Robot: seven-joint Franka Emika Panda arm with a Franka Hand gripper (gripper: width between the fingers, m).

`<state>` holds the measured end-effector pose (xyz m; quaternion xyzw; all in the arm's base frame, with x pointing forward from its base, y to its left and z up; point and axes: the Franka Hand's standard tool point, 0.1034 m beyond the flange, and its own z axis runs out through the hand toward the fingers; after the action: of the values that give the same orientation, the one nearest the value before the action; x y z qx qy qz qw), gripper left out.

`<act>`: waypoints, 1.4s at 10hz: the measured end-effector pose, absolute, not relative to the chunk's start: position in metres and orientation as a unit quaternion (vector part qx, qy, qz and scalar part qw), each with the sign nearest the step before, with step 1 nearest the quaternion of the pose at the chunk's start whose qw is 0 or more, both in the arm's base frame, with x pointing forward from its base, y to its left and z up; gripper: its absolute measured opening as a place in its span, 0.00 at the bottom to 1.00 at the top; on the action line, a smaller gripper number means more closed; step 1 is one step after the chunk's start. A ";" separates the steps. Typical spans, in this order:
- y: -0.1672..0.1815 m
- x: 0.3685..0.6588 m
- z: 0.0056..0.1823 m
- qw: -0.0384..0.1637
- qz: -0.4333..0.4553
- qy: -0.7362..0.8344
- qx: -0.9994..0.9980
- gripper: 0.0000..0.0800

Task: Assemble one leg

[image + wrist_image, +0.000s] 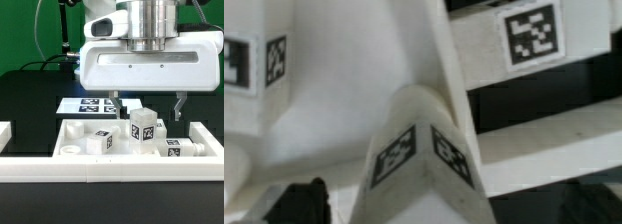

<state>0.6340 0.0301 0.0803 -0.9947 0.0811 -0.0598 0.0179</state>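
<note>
A white leg (143, 125) with black-and-white tags stands upright on the large white panel (60, 150). My gripper (148, 108) hangs right above it, open, with one finger on each side of the leg's top and not touching it. In the wrist view the same leg (420, 150) fills the middle, showing two tagged faces. The gripper (446, 208) straddles it, with one dark fingertip (295, 200) at the edge of the picture. One more leg lies on the panel, toward the exterior view's left (100, 138), and one on the table, toward its right (185, 148).
The marker board (88, 104) lies on the black table behind the panel. A white bar (100, 172) runs across the front, with a white block (4, 133) at the exterior view's left edge. Another tagged white part (530, 32) shows in the wrist view.
</note>
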 end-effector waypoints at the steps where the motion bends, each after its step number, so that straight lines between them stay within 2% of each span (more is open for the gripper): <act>1: 0.029 0.634 0.080 0.014 -0.061 0.026 -0.998 0.81; 5: 0.027 0.635 0.081 -0.010 -0.061 -0.187 -0.980 0.81; 7: 0.022 0.635 0.081 -0.015 -0.059 -0.241 -0.969 0.81; 9: 0.015 0.635 0.080 -0.017 -0.059 -0.251 -0.966 0.50; 10: 0.015 0.635 0.080 -0.016 -0.059 -0.248 -0.967 0.50; 11: 0.016 0.635 0.081 -0.015 -0.059 -0.238 -0.969 0.36; 14: 0.016 0.635 0.081 -0.010 -0.060 -0.173 -0.983 0.36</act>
<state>0.6354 0.0162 0.0808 -0.9830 -0.1730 -0.0604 -0.0101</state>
